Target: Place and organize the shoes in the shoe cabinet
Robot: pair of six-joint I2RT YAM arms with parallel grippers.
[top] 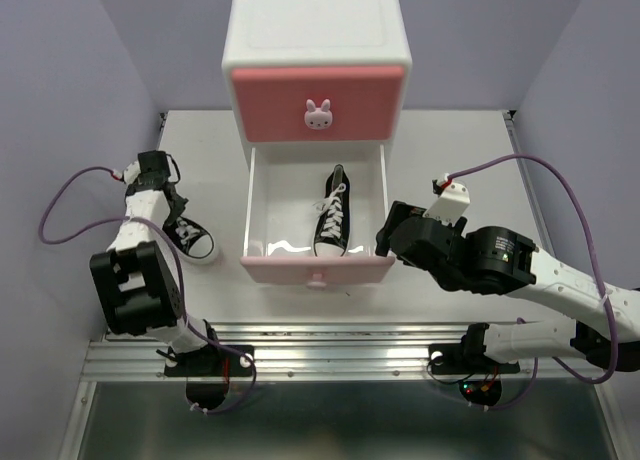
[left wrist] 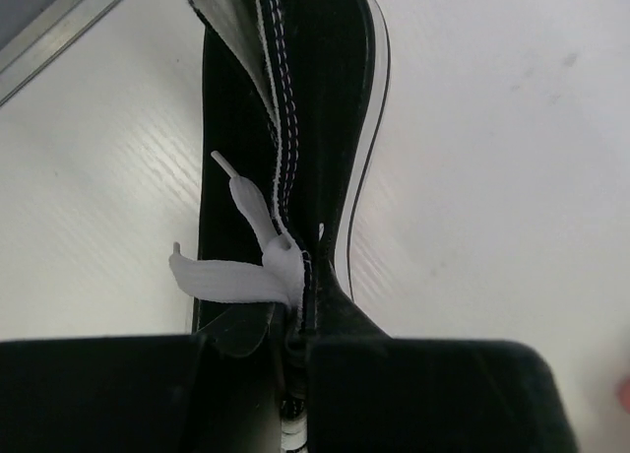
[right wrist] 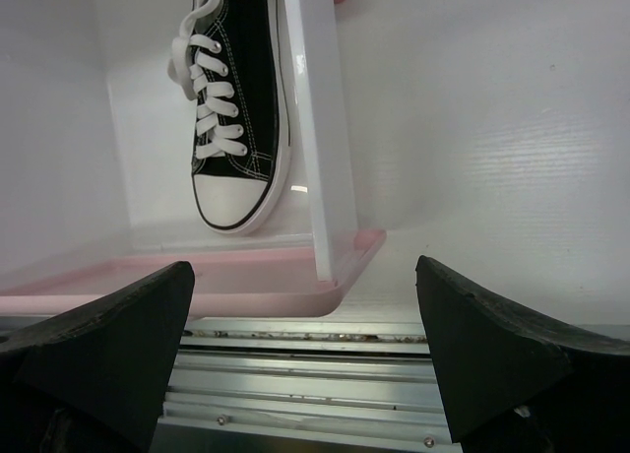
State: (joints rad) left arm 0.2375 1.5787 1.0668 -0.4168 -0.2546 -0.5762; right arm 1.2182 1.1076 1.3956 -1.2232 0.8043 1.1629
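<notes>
While your left jaws are covering part of the black sneaker (left wrist: 295, 98) on the surface (top: 450, 150) left of the shoe cabinet (top: 315, 30), they are clenching its canvas upper. Your right jaws are hanging wide apart, gripping nothing, just beside the open lower drawer (top: 315, 268) where the other black sneaker (top: 333, 220) is lying.

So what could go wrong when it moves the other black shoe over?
The left gripper pinches the black sneaker only by thin canvas beside the laces, so it might slip out or swing. The right gripper hangs open close to the front corner of the open drawer and might bump it.
</notes>
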